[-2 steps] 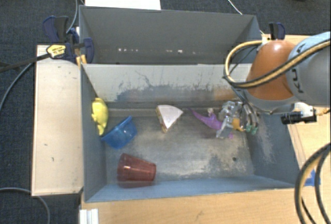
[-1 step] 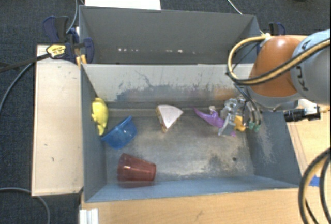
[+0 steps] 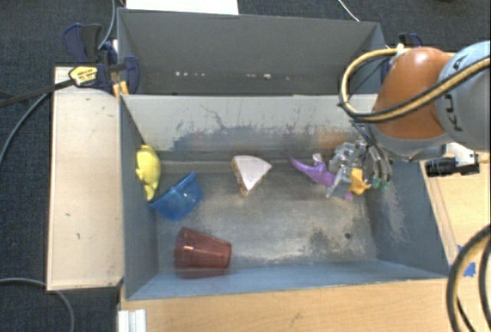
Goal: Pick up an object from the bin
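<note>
Where the arm reaches in from the right, its gripper (image 3: 349, 173) hangs low over the right part of the bin (image 3: 253, 54) floor, close to the back wall. It is directly over a purple toy figure (image 3: 311, 167), whose right end is hidden beneath it; a small yellow piece (image 3: 357, 185) shows just beside. Whether the gripper is clenched on the toy or released is not discernible. Left of the toy lies a white-and-tan wedge (image 3: 250, 172). By the left wall, a yellow toy (image 3: 147, 168) sits just beside a tipped blue cup (image 3: 178, 196). A dark red cup (image 3: 202, 251) lies on its side near the front wall, apart from the others.
</note>
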{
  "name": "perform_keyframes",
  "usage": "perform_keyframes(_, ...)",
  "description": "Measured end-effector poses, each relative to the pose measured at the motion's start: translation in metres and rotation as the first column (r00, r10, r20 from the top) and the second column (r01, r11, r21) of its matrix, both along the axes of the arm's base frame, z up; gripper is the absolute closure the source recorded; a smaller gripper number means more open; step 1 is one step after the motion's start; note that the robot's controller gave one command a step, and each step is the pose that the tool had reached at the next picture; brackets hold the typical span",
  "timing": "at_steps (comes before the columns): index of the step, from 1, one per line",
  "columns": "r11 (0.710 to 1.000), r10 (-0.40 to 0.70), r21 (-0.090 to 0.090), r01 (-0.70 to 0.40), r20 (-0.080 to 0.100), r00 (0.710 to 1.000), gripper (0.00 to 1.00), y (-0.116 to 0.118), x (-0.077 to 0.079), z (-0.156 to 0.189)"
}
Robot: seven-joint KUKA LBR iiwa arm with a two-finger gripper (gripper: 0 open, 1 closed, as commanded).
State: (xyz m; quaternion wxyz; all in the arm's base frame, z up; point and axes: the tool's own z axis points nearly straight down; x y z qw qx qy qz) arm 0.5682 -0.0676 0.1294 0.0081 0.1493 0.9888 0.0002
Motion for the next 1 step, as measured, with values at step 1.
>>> perform_keyframes(1, 1.000, 0.001, 0.000, -0.001, -0.002, 1.000, 1.00, 0.0001, -0.0008, 0.0186)
